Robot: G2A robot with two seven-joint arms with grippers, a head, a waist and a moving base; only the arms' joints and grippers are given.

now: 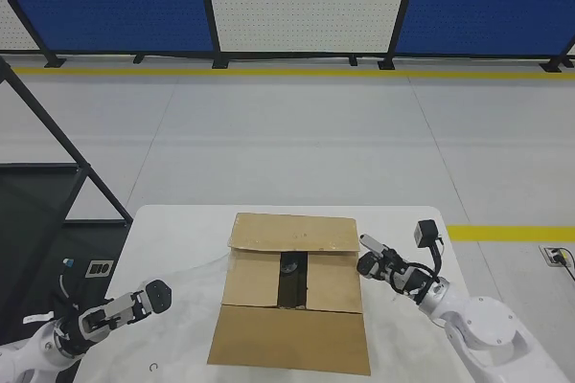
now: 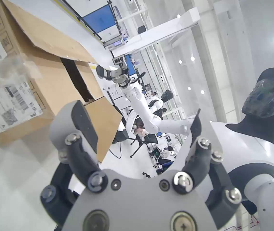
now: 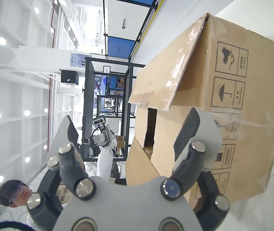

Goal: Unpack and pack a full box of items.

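A brown cardboard box [image 1: 292, 292] sits midway between the left and right edges of the white table [image 1: 172, 230], its flat flaps leaving a dark slit. From above, a dark round item [image 1: 289, 265] shows in the slit. The left wrist view adds a white paper label [image 2: 11, 104], the right wrist view glossy tape [image 3: 182, 56]. The left claw [image 1: 158, 295] near the left edge and the right claw [image 1: 367, 254] near the right edge both gape wide, empty.
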